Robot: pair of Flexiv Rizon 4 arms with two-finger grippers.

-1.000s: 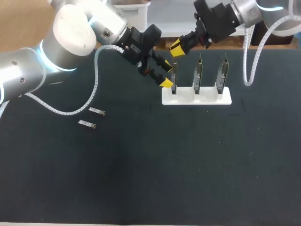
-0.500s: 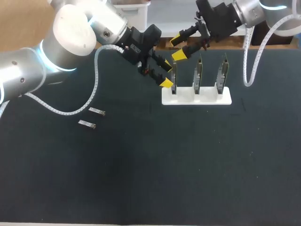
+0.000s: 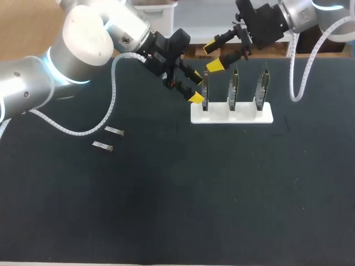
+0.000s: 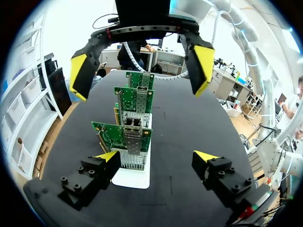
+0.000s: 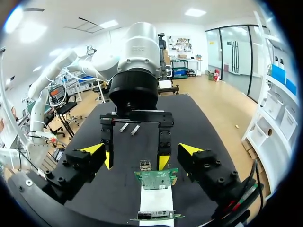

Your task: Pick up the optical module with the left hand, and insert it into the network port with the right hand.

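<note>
Both grippers are empty. The left gripper has its jaws spread wide, both fingers to the left of the first of three cards but not squeezing it. The right gripper hangs just above and behind the same card, jaws also spread.

Two modules lie flat on the table, well apart from the stand, off to the left.

The two grippers are very near each other. If either one swings carelessly, they could bump, or a finger could catch the card and tip the light stand over.

The modules are small and lie close together, so a grab for one could push the other. The left arm's white hose hangs near them and might drag them.

The stand sits near the back edge, so there is little room behind it. In front and to the left the table has lots of open room.
</note>
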